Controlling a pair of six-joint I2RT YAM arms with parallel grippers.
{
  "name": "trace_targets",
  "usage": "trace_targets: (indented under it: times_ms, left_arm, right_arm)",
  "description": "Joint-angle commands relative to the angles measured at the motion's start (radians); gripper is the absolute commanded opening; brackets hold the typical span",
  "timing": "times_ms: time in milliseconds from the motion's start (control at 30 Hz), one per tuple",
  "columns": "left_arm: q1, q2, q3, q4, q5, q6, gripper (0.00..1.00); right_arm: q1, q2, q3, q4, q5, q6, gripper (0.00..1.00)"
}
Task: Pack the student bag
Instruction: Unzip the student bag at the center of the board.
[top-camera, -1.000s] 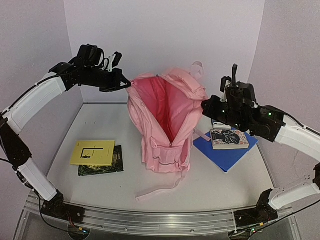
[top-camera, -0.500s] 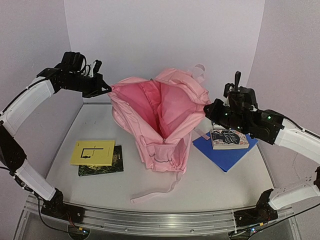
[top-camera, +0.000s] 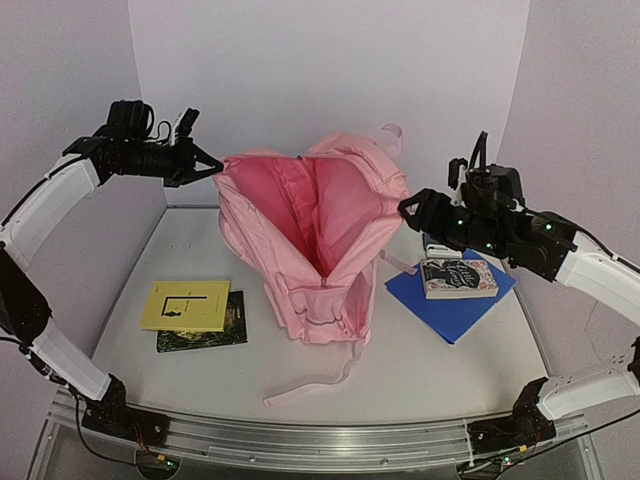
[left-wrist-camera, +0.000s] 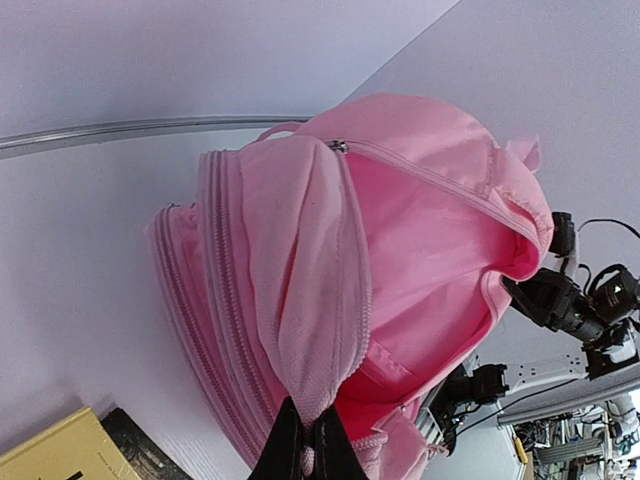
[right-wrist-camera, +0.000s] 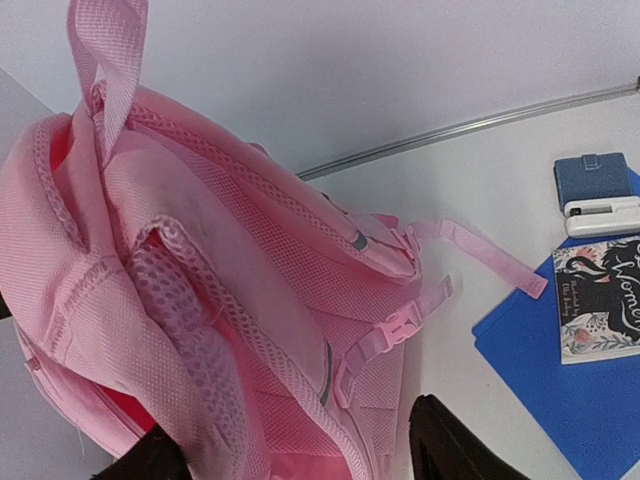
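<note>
The left arm (top-camera: 48, 205) was lifted high and reached in toward the middle. The left gripper (top-camera: 212, 170) was pinched tight on a fold at the edge of the student bag (top-camera: 300, 270). The right arm (top-camera: 590, 268) was bent and reached in from the right side. The right gripper (top-camera: 408, 208) was spread wide, just beside the bag.

Robotics lab test cell. White table (top-camera: 430, 370) boxed in by plain pale panels (top-camera: 330, 70) left, far and right; aluminium rail (top-camera: 300, 440) along near edge carries bolted arm bases (top-camera: 108, 408) with cables. Left wrist view shows cluttered equipment (left-wrist-camera: 590, 440) beyond the cell, lower right.
</note>
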Motion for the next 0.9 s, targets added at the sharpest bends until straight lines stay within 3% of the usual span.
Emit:
trace_targets:
  times_ms: [0,100,233,467,633,867]
  left_arm:
    - [0.034,-0.003,0.123,0.146,0.117,-0.013,0.0]
    - [0.016,0.017,0.162,0.159,0.14,-0.028,0.0]
    - [0.01,0.046,0.2,0.198,0.151,-0.072,0.0]
    - [0.009,0.065,0.204,0.21,0.141,-0.069,0.0]
    - [0.009,0.044,0.148,0.207,0.133,-0.047,0.0]
    - [0.009,0.001,0.071,0.206,0.12,-0.036,0.14]
  right_arm:
    - [-0.026,-0.037,0.048,-0.057,0.014,-0.02,0.76]
    - [-0.026,-0.06,0.059,-0.093,0.073,0.002,0.89]
    - [-0.027,-0.101,0.09,-0.112,0.108,0.01,0.98]
    - [-0.028,-0.129,0.138,-0.153,0.146,0.022,0.98]
    - [-0.091,-0.105,0.035,-0.162,0.169,0.069,0.98]
    - [-0.267,-0.056,-0.229,0.033,-0.105,0.177,0.95]
